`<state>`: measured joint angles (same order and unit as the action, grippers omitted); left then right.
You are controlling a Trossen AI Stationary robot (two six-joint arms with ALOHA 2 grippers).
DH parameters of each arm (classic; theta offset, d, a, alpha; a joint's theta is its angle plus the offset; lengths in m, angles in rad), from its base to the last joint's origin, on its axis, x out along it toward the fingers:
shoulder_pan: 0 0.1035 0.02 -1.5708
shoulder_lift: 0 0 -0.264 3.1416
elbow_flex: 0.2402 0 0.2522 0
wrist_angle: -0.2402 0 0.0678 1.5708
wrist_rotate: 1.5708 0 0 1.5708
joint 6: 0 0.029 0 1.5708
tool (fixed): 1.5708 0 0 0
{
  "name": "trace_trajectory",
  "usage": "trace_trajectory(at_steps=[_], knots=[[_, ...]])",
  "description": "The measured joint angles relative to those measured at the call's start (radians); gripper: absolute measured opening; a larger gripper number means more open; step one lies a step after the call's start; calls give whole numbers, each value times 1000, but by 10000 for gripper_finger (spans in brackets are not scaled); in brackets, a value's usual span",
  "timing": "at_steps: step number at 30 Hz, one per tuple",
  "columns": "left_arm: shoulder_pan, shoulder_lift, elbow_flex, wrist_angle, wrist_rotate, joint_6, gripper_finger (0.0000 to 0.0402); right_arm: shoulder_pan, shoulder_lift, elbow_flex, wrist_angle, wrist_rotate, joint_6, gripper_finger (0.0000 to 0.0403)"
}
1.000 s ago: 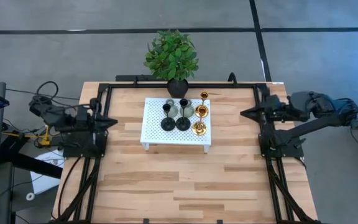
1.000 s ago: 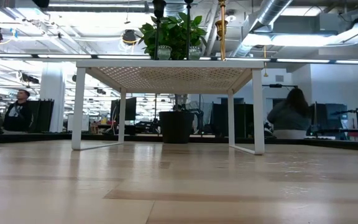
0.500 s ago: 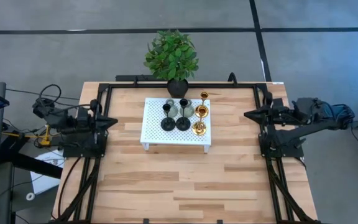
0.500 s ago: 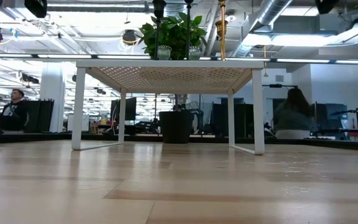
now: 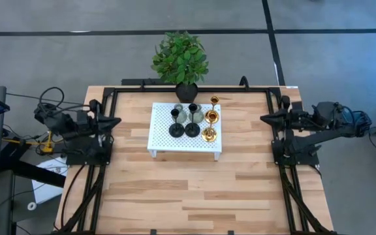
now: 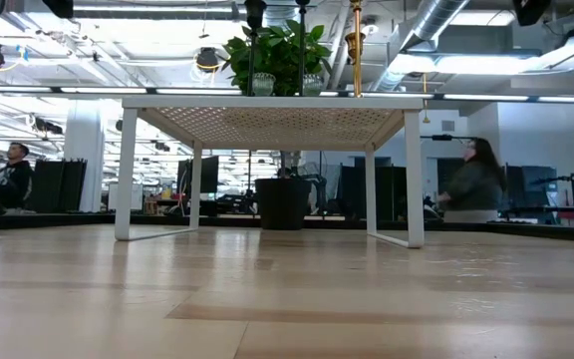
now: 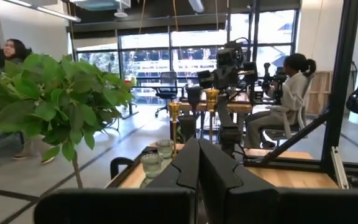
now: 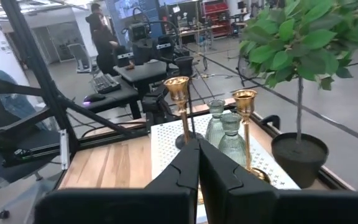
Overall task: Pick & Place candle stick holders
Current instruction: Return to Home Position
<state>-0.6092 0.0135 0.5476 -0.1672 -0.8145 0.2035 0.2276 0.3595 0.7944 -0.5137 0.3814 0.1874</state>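
Low view: holders (image 6: 355,60) partly off-frame

Bright, even overhead light covered the wooden table (image 5: 188,189); a soft shadow edged the white platform (image 5: 162,138). Far beyond the left gripper (image 7: 197,142), tall windows (image 7: 191,53) glared with daylight. Just ahead of the right gripper (image 8: 198,143), gold candle holders (image 8: 179,87) glinted.

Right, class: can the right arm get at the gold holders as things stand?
Probably yes: the gold holders stand at the platform edge nearest the right tool, with only bare table between.
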Motion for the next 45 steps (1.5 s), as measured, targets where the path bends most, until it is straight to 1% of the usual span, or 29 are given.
trace_trajectory(at_steps=[4, 7, 11, 15, 17, 20, 23, 26, 28, 30, 33, 34, 35, 36, 38, 41, 45], knots=[[0, 10, -10, 25, 17, -29, 3, 0, 0, 0, -1, 17, -3, 0], [0, 49, -47, 54, 29, -77, 3, 0, 0, 0, -2, 37, -7, 0], [13, 122, -118, 192, 27, -85, 3, 0, 0, 0, -2, 46, -14, 0], [88, 205, -171, 334, 41, -82, 3, 0, 0, 0, -2, 47, -14, 0], [144, 245, -173, 373, 89, -85, 3, 0, 0, 0, -2, 48, -14, 0], [256, 294, -173, 423, 194, -85, 3, 0, 0, 0, -3, 48, -14, 0], [377, 295, -173, 421, 305, -98, 3, 0, 0, 0, -3, 48, -14, 0], [477, 251, -173, 424, 421, -127, 4, 0, 0, 0, -17, 47, -14, 0], [522, 207, -173, 414, 491, -139, 4, 0, 0, 0, -38, 47, -14, 0], [545, 145, -173, 388, 530, -142, 5, 0, 0, 0, -50, 47, -14, 0], [549, 30, -173, 290, 517, -149, 5, 0, -9, 0, -64, 47, -14, 0], [549, -8, -173, 246, 501, -171, 5, 0, -16, 0, -66, 46, -14, 0], [549, -20, -171, 212, 491, -199, 5, 0, -24, 0, -64, 43, -13, 0], [549, -14, -159, 177, 477, -223, 5, 0, -33, 0, -62, 43, -13, 0], [547, 14, -146, 100, 480, -244, 5, 0, -53, 0, -66, 39, -14, 0], [546, 51, -136, 79, 473, -249, 5, 0, -87, -1, -79, 39, -17, 0], [547, 37, -137, 77, 460, -237, 5, 0, -137, -2, -97, 39, -22, 0]])
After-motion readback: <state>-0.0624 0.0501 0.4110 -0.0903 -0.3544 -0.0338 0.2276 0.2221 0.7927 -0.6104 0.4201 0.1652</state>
